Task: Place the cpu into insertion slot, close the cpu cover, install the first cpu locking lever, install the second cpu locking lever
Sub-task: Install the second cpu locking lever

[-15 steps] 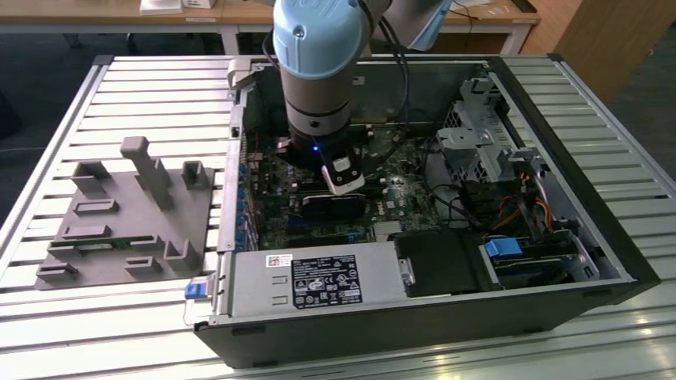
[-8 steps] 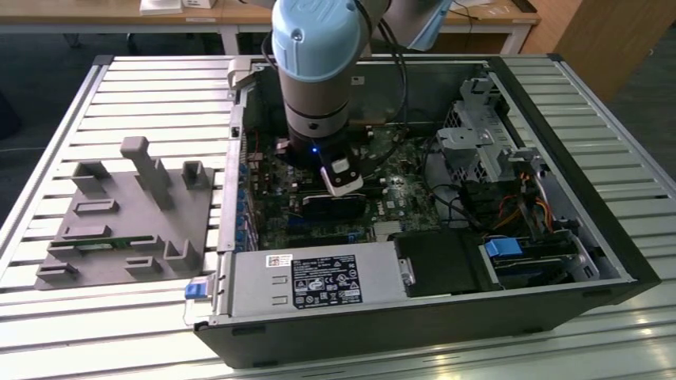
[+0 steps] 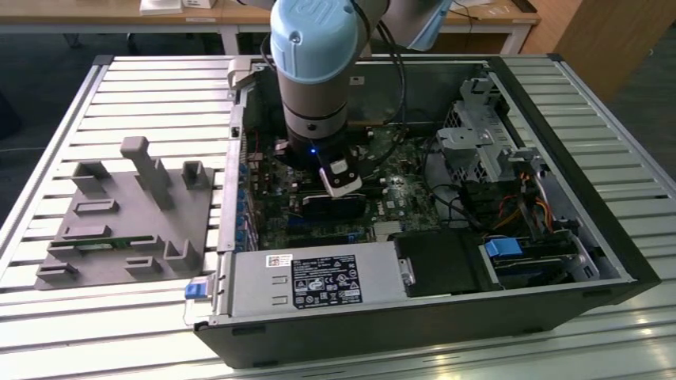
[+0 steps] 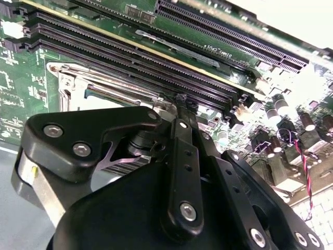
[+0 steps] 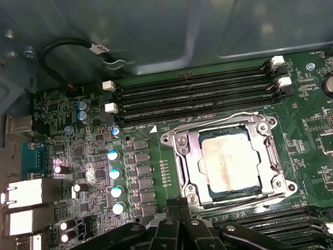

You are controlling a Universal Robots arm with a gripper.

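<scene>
cpu: the cpu is seen seated flat in the insertion slot, its dull metal top marked by a pale brownish smear; shown in the first wrist view.
cpu cover: the cpu cover is laid down over the socket, its silvery frame ringing the chip on all sides, with the chip showing through the square window.
Locking levers: thin wire levers are seen running along the edges of the cover frame; whether they are latched cannot be told.
Socket surroundings: the socket is flanked by memory slots on one side and further slots on the opposite side; a row of blue-topped capacitors is set well apart from it on the green motherboard.
gripper: the gripper is held just above the board at the socket's edge; its black fingers are seen drawn together at the tips, closed, with nothing held between them.
Arm: in the exterior view the arm is lowered vertically into the open computer case.
Outside case: a grey fixture block is placed on the slatted table, at the exterior view's left.
</scene>
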